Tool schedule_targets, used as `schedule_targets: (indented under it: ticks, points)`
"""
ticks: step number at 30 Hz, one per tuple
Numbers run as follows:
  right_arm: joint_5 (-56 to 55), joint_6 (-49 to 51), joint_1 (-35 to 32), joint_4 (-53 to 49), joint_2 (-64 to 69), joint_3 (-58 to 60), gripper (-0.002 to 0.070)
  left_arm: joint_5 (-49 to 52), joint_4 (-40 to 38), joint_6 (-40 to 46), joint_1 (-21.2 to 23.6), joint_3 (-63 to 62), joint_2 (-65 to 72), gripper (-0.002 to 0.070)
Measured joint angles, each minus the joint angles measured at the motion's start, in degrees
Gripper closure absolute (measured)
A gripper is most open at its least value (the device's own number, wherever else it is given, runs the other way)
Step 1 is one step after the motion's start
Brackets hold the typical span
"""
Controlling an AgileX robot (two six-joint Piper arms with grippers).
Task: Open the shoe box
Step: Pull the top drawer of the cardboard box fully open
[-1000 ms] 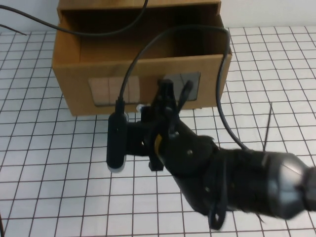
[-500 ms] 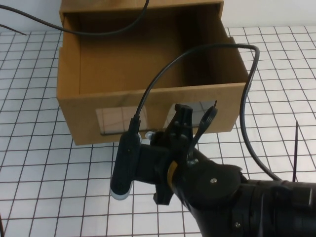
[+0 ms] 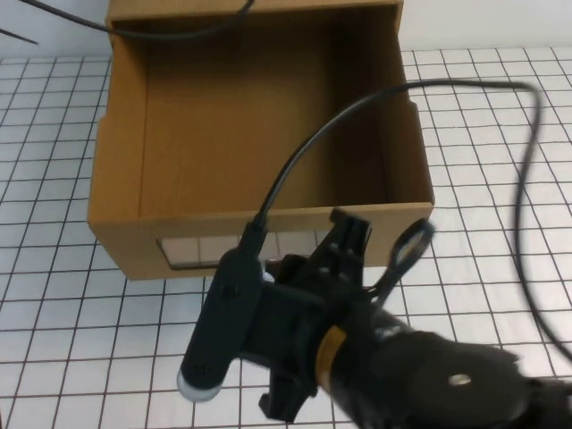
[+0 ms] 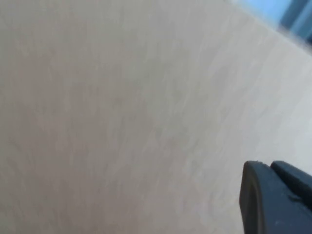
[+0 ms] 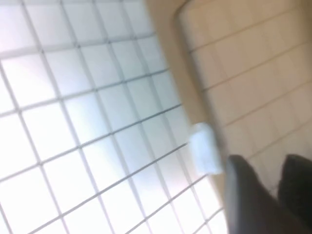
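High view, shoe box (image 3: 116, 223) being shown open at the far middle of the gridded table (image 3: 54, 340), right gripper (image 3: 380, 241) being held at its near wall, jaws narrowly parted, left gripper (image 4: 278, 195) being held close to a pale surface, its state not being shown.

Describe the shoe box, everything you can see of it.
The shoe box is plain brown cardboard, open on top, nothing visible inside. Its front wall has a clear window with a small white tab below it. It sits flat on the gridded table. The right gripper is at that front wall, fingers apart, off the tab. The left gripper is close to a pale flat surface, possibly the box; contact unclear.
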Motion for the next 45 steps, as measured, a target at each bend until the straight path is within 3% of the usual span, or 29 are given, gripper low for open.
schedule_targets:
  ticks: [4,9,14,19,25,29,37,45]
  points:
    - [4.77,0.81,0.03,0.61,-4.37,-2.86,0.065,0.41,0.54,-1.99,0.0,-5.58,-1.45,0.0679]
    - [8.78,0.8,-5.48,1.73,-7.73,-9.37,0.0682,0.8,5.01,-3.12,0.0,-5.12,-7.26,0.0679]
    - [9.03,-3.78,-19.61,10.08,-8.52,-14.66,0.0687,0.92,10.91,-3.89,0.0,0.64,-15.41,0.0679]
    - [3.16,-10.71,-37.61,26.03,-9.7,-15.6,0.0687,1.05,14.35,-3.52,0.0,10.79,-24.7,0.0679]
    - [-1.37,-25.24,-55.98,49.43,-12.35,-12.02,0.0688,-5.55,16.54,-0.56,0.0,31.87,-39.1,0.0679]
    - [-6.29,-33.11,-62.41,62.15,-16.81,-4.21,0.0688,-16.75,17.32,2.64,0.0,51.38,-51.48,0.0679]
    - [-22.1,-35.84,-64.37,70.06,-31.23,16.14,0.069,-49.23,13.45,5.04,0.0,92.4,-80.51,0.0679]
    - [-34.61,-35.95,-64.42,72.35,-46.37,32.97,0.0689,-61.81,12.09,7.59,0.0,121.47,-106.61,0.0679]
